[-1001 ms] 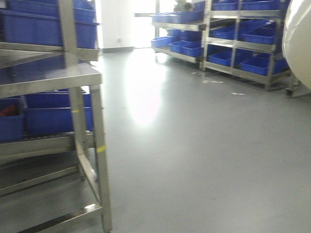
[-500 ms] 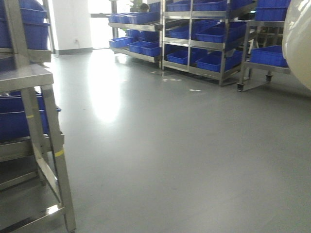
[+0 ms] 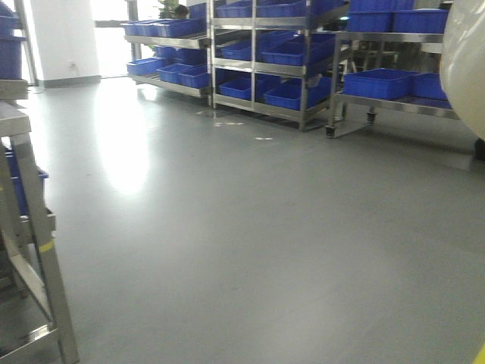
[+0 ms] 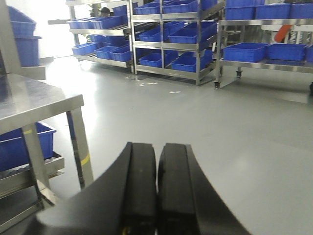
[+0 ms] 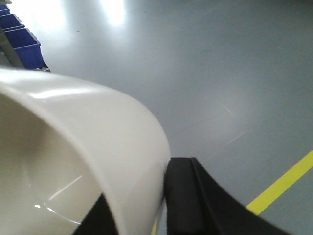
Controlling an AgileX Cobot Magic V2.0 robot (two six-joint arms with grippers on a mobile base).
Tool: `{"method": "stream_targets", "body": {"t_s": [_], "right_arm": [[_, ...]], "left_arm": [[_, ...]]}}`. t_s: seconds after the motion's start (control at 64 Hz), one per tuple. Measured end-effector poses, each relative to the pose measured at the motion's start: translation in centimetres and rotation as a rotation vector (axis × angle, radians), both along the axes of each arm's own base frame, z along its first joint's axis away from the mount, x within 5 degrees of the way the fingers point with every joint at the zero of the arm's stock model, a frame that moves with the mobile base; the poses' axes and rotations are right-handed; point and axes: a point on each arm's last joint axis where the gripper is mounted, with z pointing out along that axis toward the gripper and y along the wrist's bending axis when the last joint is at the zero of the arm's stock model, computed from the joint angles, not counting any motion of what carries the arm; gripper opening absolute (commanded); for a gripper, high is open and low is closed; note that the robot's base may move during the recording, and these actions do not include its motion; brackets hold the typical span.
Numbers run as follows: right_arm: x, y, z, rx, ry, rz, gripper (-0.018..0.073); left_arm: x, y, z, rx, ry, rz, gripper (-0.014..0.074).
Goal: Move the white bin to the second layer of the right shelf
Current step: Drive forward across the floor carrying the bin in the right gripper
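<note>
Aloft, the white bin (image 5: 73,147) fills the lower left of the right wrist view, its rim clamped in the right tool (image 5: 142,198).
Left tool (image 4: 156,191) is pressed together and empty, with the steel worktop (image 4: 34,98) edge at left. Bare grey floor (image 3: 265,227) lies open up to the racks (image 3: 258,68) of blue crates (image 3: 379,82) along the top.

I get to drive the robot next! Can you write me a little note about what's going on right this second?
Left gripper: shut, holding nothing.
Right gripper: shut on the rim of the white bin, which hangs in the air above the grey floor.
Done: the bin is picked up.
Left: take it to the right shelf second layer and set it down there. Steel racks with blue crates stand across the room; I cannot tell which one is the target.
</note>
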Motion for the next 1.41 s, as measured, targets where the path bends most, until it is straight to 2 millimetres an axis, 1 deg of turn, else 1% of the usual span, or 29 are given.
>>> {"method": "stream_targets", "body": {"t_s": [1.407], "right_arm": [[0.00, 0.00, 0.00, 0.000, 0.000, 0.000, 0.0033]], "left_arm": [[0.00, 0.00, 0.00, 0.000, 0.000, 0.000, 0.0085]]}}
